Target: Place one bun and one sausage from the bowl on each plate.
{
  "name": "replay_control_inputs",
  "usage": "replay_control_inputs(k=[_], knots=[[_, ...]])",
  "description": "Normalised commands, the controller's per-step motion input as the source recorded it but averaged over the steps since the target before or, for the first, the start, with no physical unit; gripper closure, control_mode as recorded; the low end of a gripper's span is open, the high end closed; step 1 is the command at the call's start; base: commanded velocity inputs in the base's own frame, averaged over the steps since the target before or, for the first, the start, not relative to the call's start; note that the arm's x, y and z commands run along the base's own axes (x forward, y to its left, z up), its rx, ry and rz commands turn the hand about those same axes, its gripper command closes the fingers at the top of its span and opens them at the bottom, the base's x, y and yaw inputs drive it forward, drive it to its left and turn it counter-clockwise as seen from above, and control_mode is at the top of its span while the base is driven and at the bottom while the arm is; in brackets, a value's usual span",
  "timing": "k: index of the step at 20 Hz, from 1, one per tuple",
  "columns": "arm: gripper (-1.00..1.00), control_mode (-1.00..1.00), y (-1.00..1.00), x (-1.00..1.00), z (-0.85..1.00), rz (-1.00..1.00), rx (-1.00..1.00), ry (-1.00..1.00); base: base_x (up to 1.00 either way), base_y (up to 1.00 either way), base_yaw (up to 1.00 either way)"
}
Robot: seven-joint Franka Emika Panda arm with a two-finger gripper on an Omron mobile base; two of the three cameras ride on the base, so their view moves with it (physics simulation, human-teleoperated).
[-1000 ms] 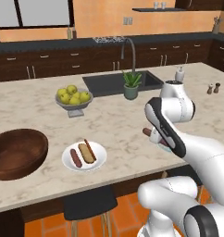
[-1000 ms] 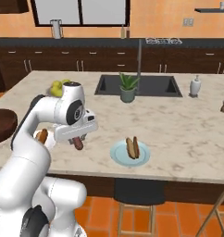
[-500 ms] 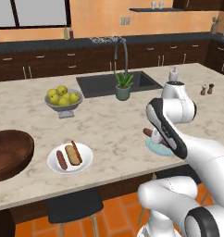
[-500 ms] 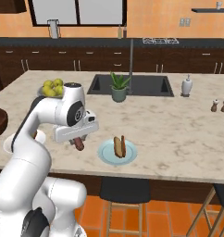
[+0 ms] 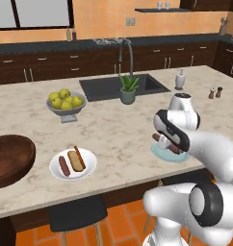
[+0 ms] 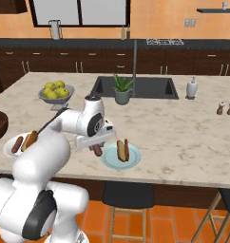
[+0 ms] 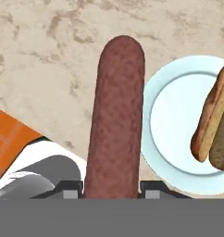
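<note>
**Sausage pinched over the table beside the blue plate**

Whole scene shifted across both base views since a second ago: camera moved, things on the table unmoved. Claw (image 7: 112,192) still pinching a brown sausage (image 7: 116,115) by one end, the rest sticking out past the fingertips. Held above bare marble just beside the pale blue plate (image 6: 113,162), which carries a bun (image 6: 120,150). Seen from the hand, sausage left of that plate's rim, not over it. White plate (image 5: 88,168) further left with a bun (image 5: 76,161) and a sausage (image 5: 63,166). Dark wooden bowl (image 5: 10,158) at the table's left edge. Beige marble table (image 5: 109,129) with a sink (image 5: 119,86), potted plant (image 5: 128,89), grey bowl of yellow-green fruit (image 5: 66,102). Dark cabinets, orange walls and floor.
</note>
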Motion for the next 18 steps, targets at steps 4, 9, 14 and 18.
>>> replay_control_inputs(k=[4, 9, 14, 18], knots=[[1.00, -1.00, -0.60, 0.86, -0.31, -0.33, 0.00, 0.00, 0.00, 0.00, 0.00], [1.00, -1.00, -0.10, 0.50, -0.39, -0.19, 0.00, 0.00, 0.00, 0.00, 0.00], [1.00, -1.00, 0.00, 0.22, -0.62, -0.07, -0.01, 0.00, 0.00, 0.00, 0.00], [1.00, -1.00, 0.00, 0.22, -0.53, -0.04, -0.01, 0.00, 0.00, 0.00, 0.00]])
